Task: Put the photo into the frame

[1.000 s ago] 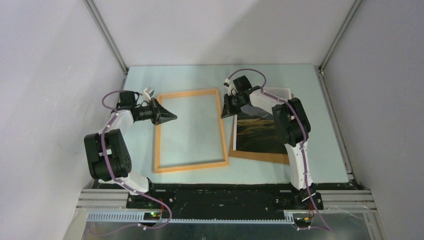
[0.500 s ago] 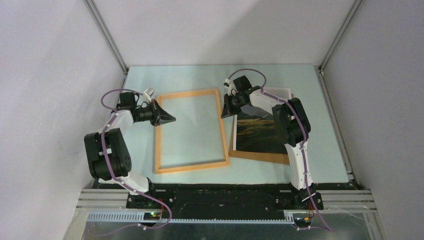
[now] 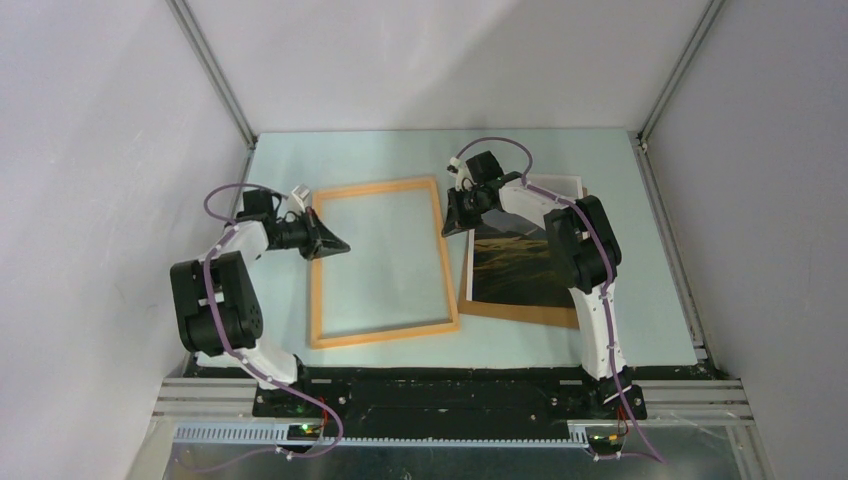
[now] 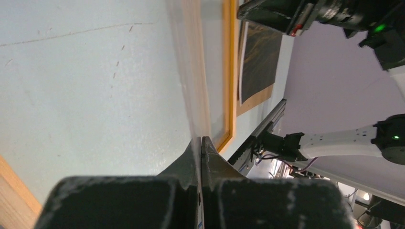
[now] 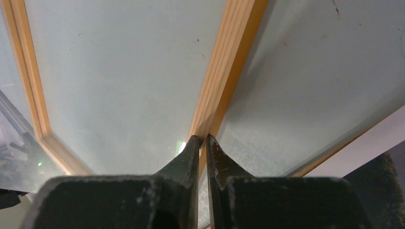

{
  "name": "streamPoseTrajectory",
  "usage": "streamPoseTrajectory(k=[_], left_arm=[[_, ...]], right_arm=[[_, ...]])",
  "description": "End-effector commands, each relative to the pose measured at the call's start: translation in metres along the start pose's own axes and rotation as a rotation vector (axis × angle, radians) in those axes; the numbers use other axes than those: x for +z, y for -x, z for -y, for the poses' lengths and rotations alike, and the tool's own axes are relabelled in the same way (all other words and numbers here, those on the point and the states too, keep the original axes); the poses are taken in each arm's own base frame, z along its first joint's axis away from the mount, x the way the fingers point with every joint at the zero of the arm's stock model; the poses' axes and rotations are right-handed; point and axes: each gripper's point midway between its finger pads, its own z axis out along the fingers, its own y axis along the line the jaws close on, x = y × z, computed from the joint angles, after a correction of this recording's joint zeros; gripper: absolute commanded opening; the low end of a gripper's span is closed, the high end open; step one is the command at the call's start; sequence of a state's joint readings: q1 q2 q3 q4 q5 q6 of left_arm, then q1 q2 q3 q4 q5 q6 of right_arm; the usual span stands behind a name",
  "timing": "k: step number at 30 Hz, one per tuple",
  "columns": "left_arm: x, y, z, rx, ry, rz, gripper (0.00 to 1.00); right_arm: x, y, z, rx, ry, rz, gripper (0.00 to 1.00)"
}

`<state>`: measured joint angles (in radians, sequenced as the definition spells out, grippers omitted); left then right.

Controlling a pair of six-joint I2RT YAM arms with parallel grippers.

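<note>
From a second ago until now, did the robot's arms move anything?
The left gripper moved, lowering the clear pane it holds. It slid a little toward the near edge of the table, along the left side of the frame, and stayed shut. Nothing was grabbed or let go. The right gripper, the frame and the photo stayed where they were.

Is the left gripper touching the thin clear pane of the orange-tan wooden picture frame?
Touching. The left wrist view shows the left gripper shut, with the raised edge of the thin clear pane running straight into the seam between the fingertips.
</note>
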<state>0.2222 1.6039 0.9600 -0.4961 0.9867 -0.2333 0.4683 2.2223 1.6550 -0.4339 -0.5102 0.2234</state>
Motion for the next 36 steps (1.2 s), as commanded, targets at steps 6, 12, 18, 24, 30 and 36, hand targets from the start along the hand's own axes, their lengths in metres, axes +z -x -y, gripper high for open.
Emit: streamPoseTrajectory(k=[6, 12, 18, 24, 30, 36], left_arm=[[0.014, -0.020, -0.020, -0.029, 0.046, -0.070, 0.00], [0.015, -0.020, -0.024, -0.030, 0.065, -0.069, 0.00], [0.013, -0.019, -0.026, -0.013, 0.088, -0.063, 0.00], [0.012, -0.019, -0.027, -0.007, 0.097, -0.064, 0.00], [0.013, -0.022, -0.029, -0.005, 0.101, -0.079, 0.00], [0.017, -0.025, -0.029, -0.008, 0.098, -0.098, 0.00]], right_arm=[[0.023, -0.032, 0.006, -0.020, -0.039, -0.091, 0.09], [0.023, -0.033, 0.006, -0.020, -0.039, -0.092, 0.09], [0.026, -0.034, 0.004, -0.018, -0.036, -0.099, 0.09], [0.026, -0.034, 0.005, -0.018, -0.036, -0.099, 0.09], [0.027, -0.034, 0.005, -0.015, -0.036, -0.101, 0.09], [0.029, -0.033, 0.004, -0.013, -0.032, -0.100, 0.09]])
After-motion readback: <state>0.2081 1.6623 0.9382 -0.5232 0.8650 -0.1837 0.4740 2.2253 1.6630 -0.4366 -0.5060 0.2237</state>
